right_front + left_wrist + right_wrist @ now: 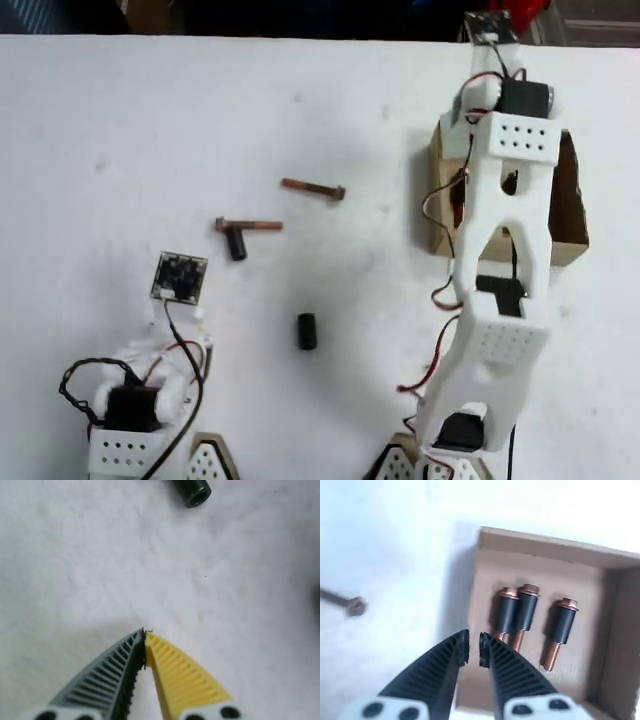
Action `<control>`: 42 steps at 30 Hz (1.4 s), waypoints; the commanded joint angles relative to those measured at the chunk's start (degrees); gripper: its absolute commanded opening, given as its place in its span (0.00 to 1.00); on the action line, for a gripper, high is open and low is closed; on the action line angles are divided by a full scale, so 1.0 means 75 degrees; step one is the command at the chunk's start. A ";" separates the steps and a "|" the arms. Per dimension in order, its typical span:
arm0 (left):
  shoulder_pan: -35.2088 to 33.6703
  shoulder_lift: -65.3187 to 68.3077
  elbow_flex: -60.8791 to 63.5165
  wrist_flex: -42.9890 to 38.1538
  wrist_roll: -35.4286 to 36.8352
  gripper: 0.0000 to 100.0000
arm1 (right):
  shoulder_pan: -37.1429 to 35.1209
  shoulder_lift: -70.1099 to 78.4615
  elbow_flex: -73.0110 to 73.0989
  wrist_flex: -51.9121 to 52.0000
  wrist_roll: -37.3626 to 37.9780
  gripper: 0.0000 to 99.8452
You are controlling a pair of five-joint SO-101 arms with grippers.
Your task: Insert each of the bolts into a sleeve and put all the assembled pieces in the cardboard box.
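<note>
Your right claw (474, 647) is hanging narrowly parted over the cardboard box (545, 542); your left claw (145, 636) is sitting pinched closed.

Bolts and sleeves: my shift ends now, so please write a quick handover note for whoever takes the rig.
Left gripper: shut, empty, low over the table.
Right gripper: barely open, empty, above the left edge of the box.
Done: three assembled pieces lie side by side in the box.
Left: two bare bolts and two loose sleeves are on the table. One sleeve lies right beside the nearer bolt, the other on its own. Both pairs need to be joined and boxed.
</note>
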 commanded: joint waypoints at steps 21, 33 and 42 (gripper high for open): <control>-0.0674 -0.0053 -0.0012 -0.0082 -0.0047 0.02 | -0.3253 -0.4038 0.0422 0.1014 0.0070 0.02; -0.1940 -0.0053 -0.0012 -0.0082 -0.0070 0.02 | -0.4062 -0.5304 0.2403 0.0990 0.0035 0.02; -0.2104 -0.0053 -0.0012 -0.0082 -0.0070 0.02 | -0.4062 -0.6277 0.5040 0.0955 -0.0563 0.02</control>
